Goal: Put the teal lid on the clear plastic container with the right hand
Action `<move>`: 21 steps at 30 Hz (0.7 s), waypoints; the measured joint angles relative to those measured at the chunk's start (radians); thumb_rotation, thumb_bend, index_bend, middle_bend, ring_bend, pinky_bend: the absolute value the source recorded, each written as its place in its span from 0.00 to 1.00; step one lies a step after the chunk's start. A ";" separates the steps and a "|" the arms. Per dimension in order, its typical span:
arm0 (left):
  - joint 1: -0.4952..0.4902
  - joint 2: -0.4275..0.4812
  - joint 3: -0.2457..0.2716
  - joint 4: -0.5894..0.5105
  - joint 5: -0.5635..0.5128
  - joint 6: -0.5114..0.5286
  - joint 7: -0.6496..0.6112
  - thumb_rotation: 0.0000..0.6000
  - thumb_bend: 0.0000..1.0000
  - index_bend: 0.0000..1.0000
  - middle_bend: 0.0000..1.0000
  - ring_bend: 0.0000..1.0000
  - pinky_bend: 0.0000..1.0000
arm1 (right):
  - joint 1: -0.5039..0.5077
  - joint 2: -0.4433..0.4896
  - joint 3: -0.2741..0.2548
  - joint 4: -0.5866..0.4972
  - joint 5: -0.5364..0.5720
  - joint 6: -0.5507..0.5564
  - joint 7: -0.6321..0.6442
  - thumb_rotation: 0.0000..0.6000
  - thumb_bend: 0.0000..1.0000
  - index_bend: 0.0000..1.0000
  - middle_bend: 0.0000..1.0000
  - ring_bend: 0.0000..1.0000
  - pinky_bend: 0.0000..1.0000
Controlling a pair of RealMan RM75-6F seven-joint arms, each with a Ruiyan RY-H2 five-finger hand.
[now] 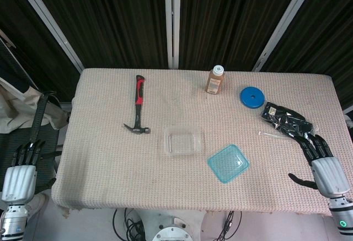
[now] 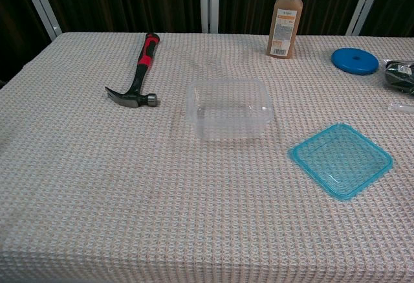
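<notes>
The teal lid [image 1: 228,163] [image 2: 341,159] lies flat on the cloth, turned at an angle, just right of and nearer than the clear plastic container [image 1: 182,141] [image 2: 229,108]. The container stands uncovered and holds nothing. My right hand [image 1: 322,162] hovers at the table's right front edge, fingers spread, holding nothing, well to the right of the lid. My left hand [image 1: 23,166] hangs off the table's left side, fingers apart and holding nothing. Neither hand shows in the chest view.
A red-and-black hammer [image 1: 138,105] [image 2: 137,76] lies at the back left. A brown bottle [image 1: 215,79] [image 2: 285,20] stands at the back, a blue disc [image 1: 252,96] [image 2: 355,60] to its right. A black packet [image 1: 285,119] lies just ahead of my right hand.
</notes>
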 measured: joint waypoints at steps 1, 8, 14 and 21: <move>0.001 -0.002 -0.002 0.005 0.000 0.002 0.000 1.00 0.00 0.06 0.04 0.00 0.00 | 0.003 -0.001 0.002 -0.003 0.000 -0.007 -0.005 1.00 0.04 0.00 0.11 0.00 0.00; 0.000 -0.004 -0.007 0.010 -0.002 -0.007 -0.006 1.00 0.00 0.06 0.04 0.00 0.00 | 0.031 -0.002 0.012 -0.039 -0.008 -0.062 -0.052 1.00 0.03 0.00 0.11 0.00 0.00; -0.006 -0.005 -0.009 0.008 -0.005 -0.023 -0.010 1.00 0.00 0.06 0.04 0.00 0.00 | 0.081 0.002 0.006 -0.069 -0.035 -0.154 -0.087 1.00 0.04 0.00 0.12 0.00 0.00; -0.008 -0.006 -0.010 -0.003 -0.013 -0.033 -0.003 1.00 0.00 0.06 0.04 0.00 0.00 | 0.217 -0.005 0.000 -0.108 -0.058 -0.412 -0.166 1.00 0.04 0.00 0.12 0.00 0.00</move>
